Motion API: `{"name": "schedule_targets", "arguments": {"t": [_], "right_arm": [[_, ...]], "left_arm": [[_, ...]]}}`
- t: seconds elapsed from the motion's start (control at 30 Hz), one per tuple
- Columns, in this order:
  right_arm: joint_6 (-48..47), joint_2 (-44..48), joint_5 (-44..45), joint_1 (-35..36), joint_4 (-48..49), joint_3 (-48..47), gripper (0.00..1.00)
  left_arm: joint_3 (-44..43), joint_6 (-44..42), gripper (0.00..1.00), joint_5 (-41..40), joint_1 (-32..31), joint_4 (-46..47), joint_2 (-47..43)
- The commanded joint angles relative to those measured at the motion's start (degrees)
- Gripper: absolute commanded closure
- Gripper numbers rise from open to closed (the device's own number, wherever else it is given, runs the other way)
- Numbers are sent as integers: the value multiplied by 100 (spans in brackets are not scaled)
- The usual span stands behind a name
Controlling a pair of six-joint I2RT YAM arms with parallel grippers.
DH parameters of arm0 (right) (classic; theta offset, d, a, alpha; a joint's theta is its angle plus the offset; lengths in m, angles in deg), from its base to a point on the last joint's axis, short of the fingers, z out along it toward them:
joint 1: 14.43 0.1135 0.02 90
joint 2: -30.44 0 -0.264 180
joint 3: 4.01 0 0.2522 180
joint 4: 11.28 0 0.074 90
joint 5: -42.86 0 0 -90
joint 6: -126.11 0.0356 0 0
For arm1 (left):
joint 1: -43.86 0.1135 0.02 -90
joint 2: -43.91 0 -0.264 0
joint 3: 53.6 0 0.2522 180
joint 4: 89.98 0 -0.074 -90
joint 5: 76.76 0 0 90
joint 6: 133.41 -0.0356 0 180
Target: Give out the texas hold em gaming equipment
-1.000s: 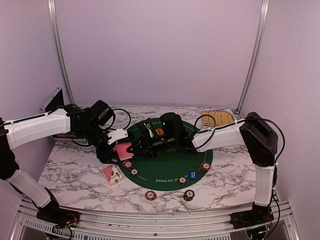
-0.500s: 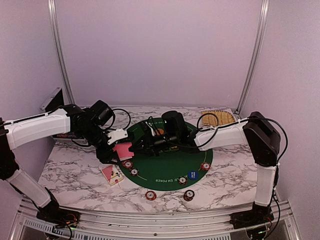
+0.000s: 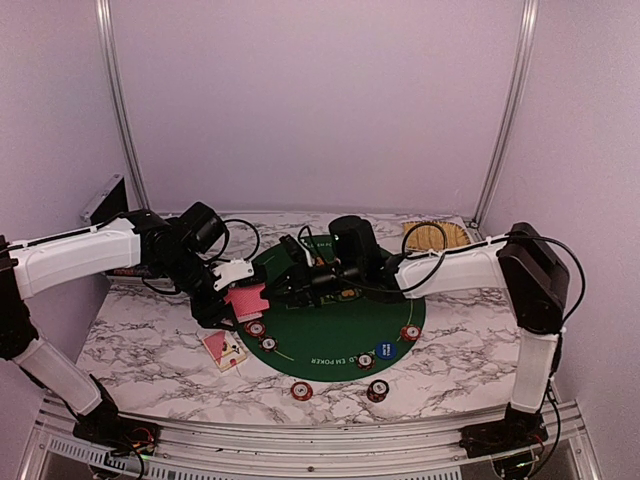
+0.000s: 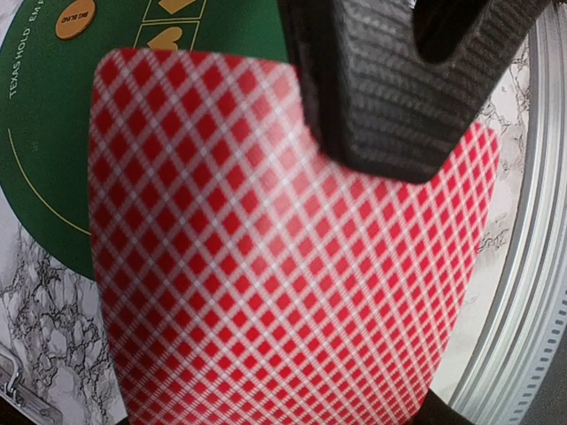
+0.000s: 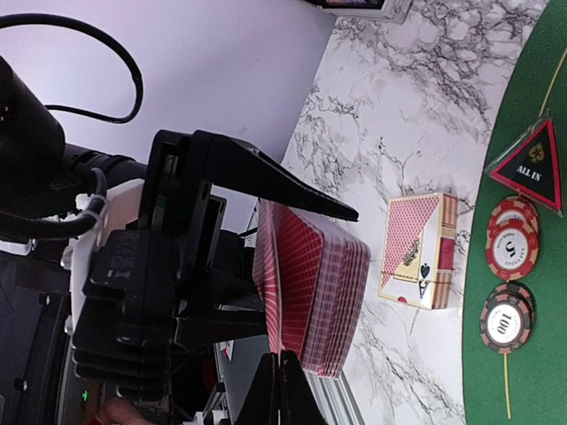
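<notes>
Left fingers [image 4: 385, 133] closed on the deck of red-backed cards [image 4: 266, 292]; one finger lies across the back of the top card; the deck is held clear of the counter [image 5: 416, 106].

Right fingers [image 5: 279, 390] shut together; their tips touch the edge of the deck that faces them; cannot tell whether a card is pinched between them.

From the top view, both sets of fingers meet over the left rim of the green mat [image 4: 49, 159].

Below the deck, on the near side of the left fingers: a card box [image 5: 416, 252] lies flat on the counter, just off the mat; beside it, on the mat's rim, a dark triangular marker [image 5: 530, 168] lettered ALL IN; next to that a red-and-white chip stack [image 5: 512, 237]; then a darker chip stack [image 5: 507, 320], just beside the first.

Beyond the left fingers, on the mat: an orange button [image 4: 75, 18].

Near side of the right fingers, well apart from them: a blue button [image 3: 384, 350] on the mat's near rim.

A straw tray [image 3: 437, 237] sits at the far right of the counter, well apart from both sets of fingers.
</notes>
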Motion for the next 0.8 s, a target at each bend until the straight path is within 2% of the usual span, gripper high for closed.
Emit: {"name": "schedule_targets", "arguments": {"t": [0.0,0.77], "right_arm": [[18,287,21,-131,86,105,100],[258,605,-181,-967,411,809,100]], "left_arm": [[49,-4,95,-29,38,-151,-35],[167,-102,97,-72,315,-342,-198]]}}
